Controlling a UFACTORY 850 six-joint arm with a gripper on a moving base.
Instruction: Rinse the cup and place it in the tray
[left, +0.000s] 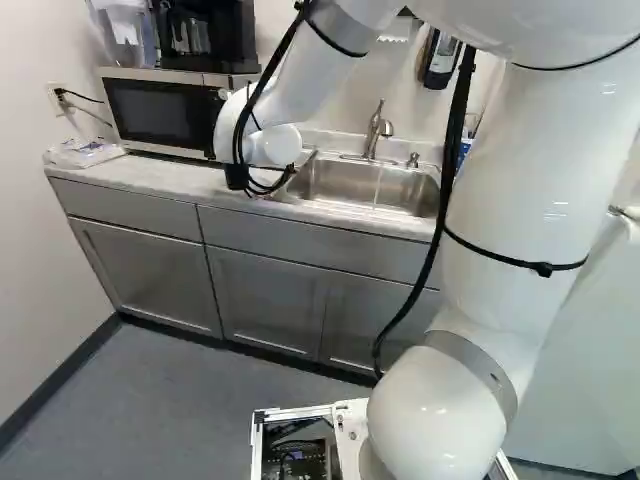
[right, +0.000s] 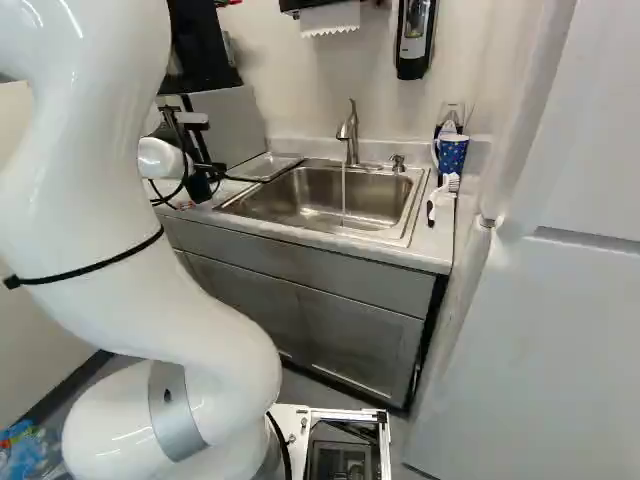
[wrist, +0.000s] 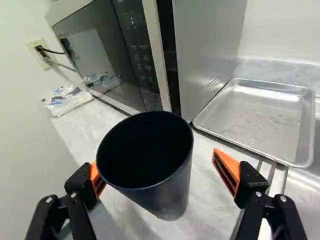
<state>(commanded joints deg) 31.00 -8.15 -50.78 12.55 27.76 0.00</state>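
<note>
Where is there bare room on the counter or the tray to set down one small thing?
Counter: before the microwave, between bag and cup. Tray: bare inside its rim. Crowded: around the cup, with open jaws at both sides, and at the counter's mug and brush.

No text or number can be read for certain. In the wrist view, the microwave (wrist: 90, 45) has small blue lights and rows of fine print on its panel (wrist: 139, 57), too small to make out, and the bag (wrist: 72, 101) on the counter (wrist: 90, 131) bears blue marks, too blurred to tell as letters.
</note>
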